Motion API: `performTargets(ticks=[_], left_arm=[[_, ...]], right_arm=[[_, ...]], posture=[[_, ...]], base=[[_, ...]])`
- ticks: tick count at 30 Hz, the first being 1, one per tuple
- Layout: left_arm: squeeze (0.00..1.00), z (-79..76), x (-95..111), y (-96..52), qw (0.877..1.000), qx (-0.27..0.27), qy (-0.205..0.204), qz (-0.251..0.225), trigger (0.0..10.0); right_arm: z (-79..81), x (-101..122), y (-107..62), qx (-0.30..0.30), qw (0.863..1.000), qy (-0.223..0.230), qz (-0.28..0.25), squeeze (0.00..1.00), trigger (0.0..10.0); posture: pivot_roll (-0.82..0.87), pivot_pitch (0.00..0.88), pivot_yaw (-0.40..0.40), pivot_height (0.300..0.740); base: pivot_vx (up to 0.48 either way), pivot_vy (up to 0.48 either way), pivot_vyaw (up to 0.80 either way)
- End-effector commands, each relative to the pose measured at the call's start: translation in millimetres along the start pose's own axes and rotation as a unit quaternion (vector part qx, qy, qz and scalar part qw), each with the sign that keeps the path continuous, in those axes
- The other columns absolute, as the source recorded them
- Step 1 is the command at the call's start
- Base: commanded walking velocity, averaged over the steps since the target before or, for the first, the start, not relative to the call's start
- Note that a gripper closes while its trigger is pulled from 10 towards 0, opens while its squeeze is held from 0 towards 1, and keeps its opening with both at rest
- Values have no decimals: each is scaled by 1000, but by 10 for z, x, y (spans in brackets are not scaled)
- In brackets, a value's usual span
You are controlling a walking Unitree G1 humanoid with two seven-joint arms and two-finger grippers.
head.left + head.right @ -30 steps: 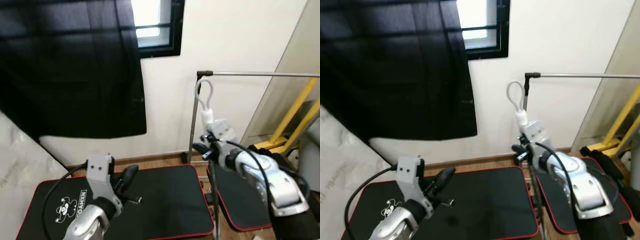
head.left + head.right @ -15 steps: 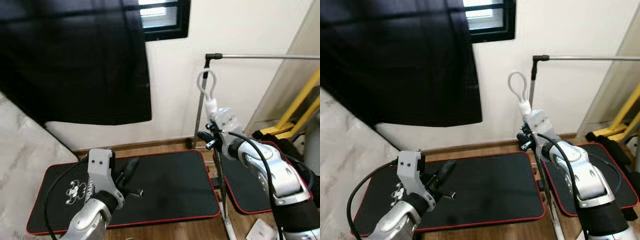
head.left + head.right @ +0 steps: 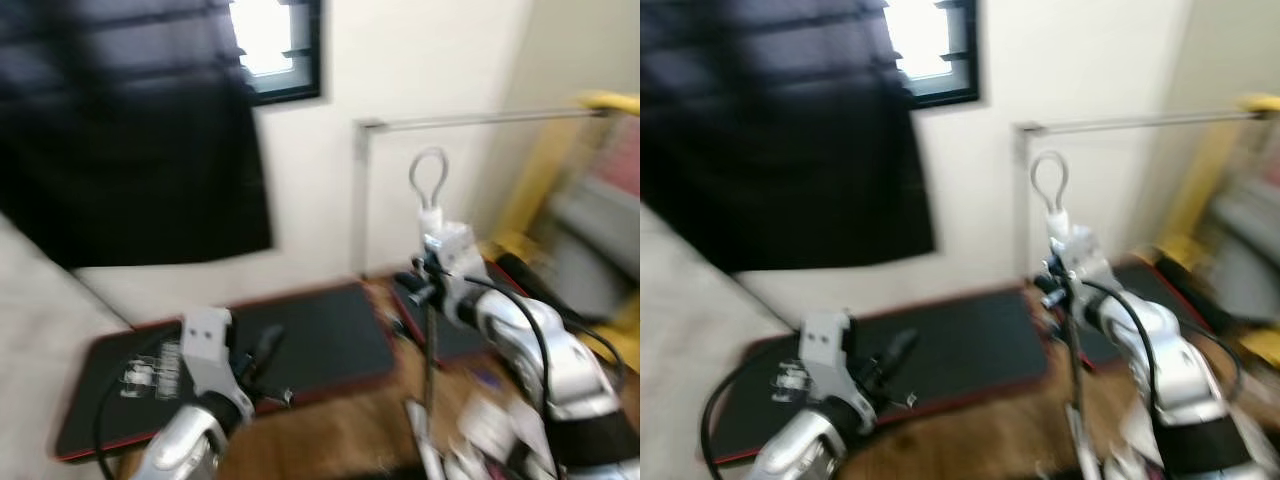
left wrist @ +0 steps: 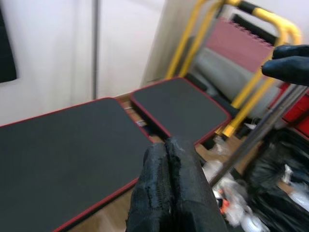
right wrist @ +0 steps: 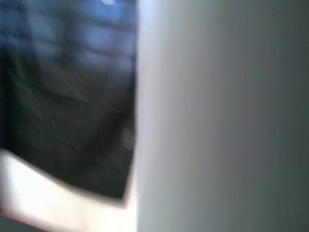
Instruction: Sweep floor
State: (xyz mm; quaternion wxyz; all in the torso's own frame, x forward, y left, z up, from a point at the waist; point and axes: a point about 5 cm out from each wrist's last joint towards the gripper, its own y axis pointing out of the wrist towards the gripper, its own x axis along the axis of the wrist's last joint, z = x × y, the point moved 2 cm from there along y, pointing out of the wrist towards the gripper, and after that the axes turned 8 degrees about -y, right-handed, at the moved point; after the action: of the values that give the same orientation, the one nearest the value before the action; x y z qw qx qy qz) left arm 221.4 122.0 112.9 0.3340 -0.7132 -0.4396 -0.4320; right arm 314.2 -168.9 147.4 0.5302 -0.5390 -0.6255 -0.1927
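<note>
A thin metal broom handle [image 3: 429, 345] with a white loop [image 3: 428, 180] at its top stands upright at the right. My right gripper [image 3: 418, 287] is shut on the broom handle just below the white top piece. In the right wrist view the handle [image 5: 217, 116] is a grey blur right against the camera. My left gripper [image 3: 266, 350] is held low at the left, over a black mat. Its fingers [image 4: 166, 159] are shut together with nothing in them. The broom's head is hidden from me.
Two black red-edged mats [image 4: 63, 140] [image 4: 183, 106] lie on the wood floor. A yellow frame [image 4: 207, 29] and a grey rail [image 3: 450, 120] stand at the right. Litter [image 4: 231, 212] and black bags [image 4: 285, 193] lie near the handle. A dark curtain [image 3: 130, 150] hangs behind.
The whole picture has swung and blurred, so the camera has turned to the right. Both arms keep much the same pose, and the right gripper still holds the handle.
</note>
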Motion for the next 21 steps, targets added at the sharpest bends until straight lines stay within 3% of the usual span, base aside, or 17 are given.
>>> performTargets(ticks=[1, 21], left_arm=[[0, 15, -5, -6, 1000, -4, 3, 4, 10000], [0, 36, 99, 28, 999, 0, 16, -28, 10000]], right_arm=[[-74, 86, -14, -20, 1000, -11, -15, 0, 10000], [-89, 206, 15, -27, 998, -12, -49, 0, 10000]], posture=[[-92, 0, -33, 740], [-93, 0, -41, 740]], base=[[0, 0, -800], [0, 0, -800]])
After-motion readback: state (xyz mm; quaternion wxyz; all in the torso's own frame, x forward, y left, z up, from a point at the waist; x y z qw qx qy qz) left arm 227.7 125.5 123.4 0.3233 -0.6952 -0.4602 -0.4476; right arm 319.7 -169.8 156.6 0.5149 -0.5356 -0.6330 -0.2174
